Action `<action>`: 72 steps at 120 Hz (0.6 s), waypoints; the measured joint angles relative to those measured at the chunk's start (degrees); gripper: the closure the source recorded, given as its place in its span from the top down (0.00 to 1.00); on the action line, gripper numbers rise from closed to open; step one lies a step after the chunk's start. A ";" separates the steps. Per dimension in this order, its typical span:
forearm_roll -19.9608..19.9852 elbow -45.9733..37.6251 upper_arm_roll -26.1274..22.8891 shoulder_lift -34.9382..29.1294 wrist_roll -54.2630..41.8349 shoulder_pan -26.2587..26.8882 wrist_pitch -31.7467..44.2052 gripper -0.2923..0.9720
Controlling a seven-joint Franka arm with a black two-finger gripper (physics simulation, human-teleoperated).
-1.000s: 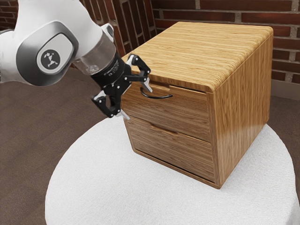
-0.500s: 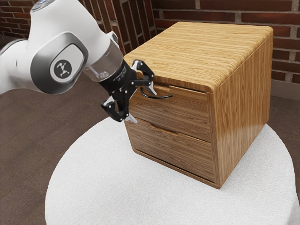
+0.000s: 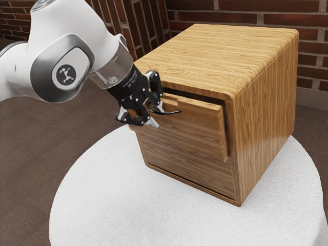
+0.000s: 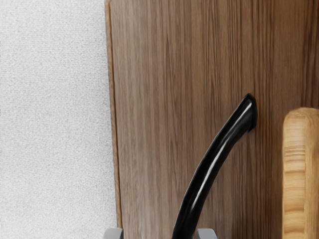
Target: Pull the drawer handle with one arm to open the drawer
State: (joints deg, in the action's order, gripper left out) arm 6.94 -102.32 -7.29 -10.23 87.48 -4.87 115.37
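Drawer [image 3: 197,128]: upper of two, centre frame, part-way out of cabinet [image 3: 241,56] | handle [image 4: 215,155]: clamped in gripper [image 3: 156,111], giving purchase for outward pull | task judged part done

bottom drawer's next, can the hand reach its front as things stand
Probably yes: the lower drawer front sits uncovered just below the hand, though the part-open top drawer overhangs it slightly.

The cabinet [image 3: 225,56] is light wood with a strong straight grain and a smooth satin finish; its drawer handle [image 4: 209,162] is smooth, glossy black. The table [image 3: 128,205] wears a rough, matt white cloth. The arm [image 3: 72,46] is glossy white plastic, the pincer [image 3: 152,110] matt black.
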 joint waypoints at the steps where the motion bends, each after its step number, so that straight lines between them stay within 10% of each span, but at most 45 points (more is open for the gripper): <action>1: -0.01 -0.01 0.01 0.01 0.04 0.00 -0.04 0.27; 72: -0.18 -7.02 -0.08 -8.23 1.65 -0.06 -1.64 0.15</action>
State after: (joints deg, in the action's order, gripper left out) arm 6.76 -109.33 -7.37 -18.46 89.13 -4.93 113.73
